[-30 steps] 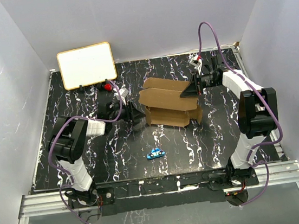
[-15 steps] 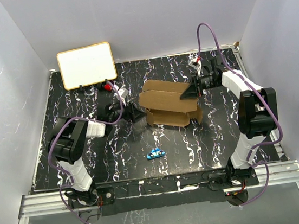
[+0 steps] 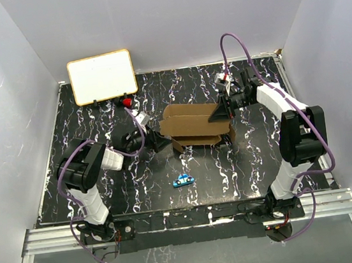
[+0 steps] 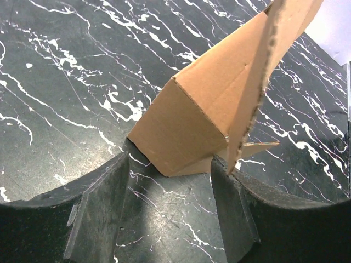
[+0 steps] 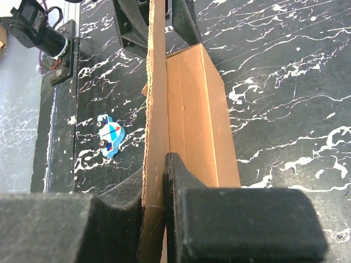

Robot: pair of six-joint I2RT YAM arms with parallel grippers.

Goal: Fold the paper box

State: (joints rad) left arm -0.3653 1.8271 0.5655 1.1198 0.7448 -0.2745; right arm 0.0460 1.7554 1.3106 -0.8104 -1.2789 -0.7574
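Tabletop (image 3: 256,160), black with white veining, seen from above, with two robot arms bolted at its near edge. A small blue toy car (image 3: 182,180) lies nearest, alone, near the middle. Just beyond it sits the box (image 3: 191,124), plain brown cardboard, partly folded into a long low carton lying crosswise at the table's centre, with loose flaps standing up along its top. The left gripper (image 3: 158,140) reaches in low to the box's left end. Its wrist view shows the two black fingers (image 4: 98,203) spread apart, with a lower corner of the box in the gap between them; whether either finger touches the cardboard cannot be told. The right gripper (image 3: 221,110) comes in from the far right and is clamped on an upright flap at the box's right end, the thin cardboard edge pinched between its fingers (image 5: 186,186). Farthest back, at the left rear corner, stands a white board (image 3: 102,76) with a tan frame, a small red object (image 3: 126,102) just in front of it.
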